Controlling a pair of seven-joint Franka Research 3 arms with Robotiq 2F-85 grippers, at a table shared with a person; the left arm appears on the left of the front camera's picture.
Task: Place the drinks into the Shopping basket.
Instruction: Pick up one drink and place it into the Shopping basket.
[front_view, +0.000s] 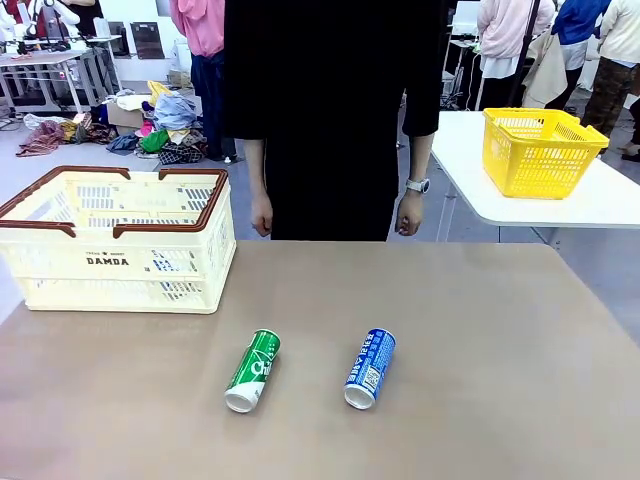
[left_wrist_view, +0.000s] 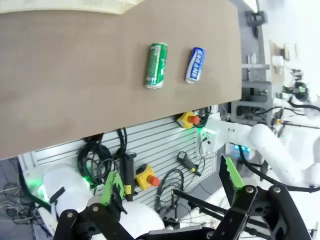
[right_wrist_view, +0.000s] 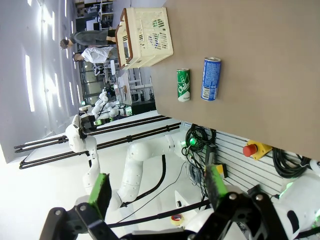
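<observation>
So both drinks are lying on their sides on the counter (front_view: 480, 320), close to the near edge and roughly around its middle. The green can (front_view: 253, 371) is lying on the left and the blue can (front_view: 370, 368) on the right. They're near each other but not touching, and each is pointing a silver end at the near edge. The white print on the blue one is coming out too small for me to read, so I'm not guessing the brand.

The Shopping basket (front_view: 120, 262), cream with the brown rim and DAMDA on its side, is sitting upright at the far left corner of the counter, well apart from both cans.

The left claw (left_wrist_view: 170, 176) is hanging out past the near edge, off the counter, with its jaws spread wide and gripping nothing. The right claw (right_wrist_view: 157, 180) is hanging out there too, also gaping wide and empty.

A person (front_view: 330, 110) in black is standing at the far edge with both hands (front_view: 262, 215) hanging loose, and is wearing a wristwatch (front_view: 418, 185) on the arm toward the right edge. Behind them, a yellow basket (front_view: 540, 155) is sitting on a separate white table (front_view: 600, 205).
</observation>
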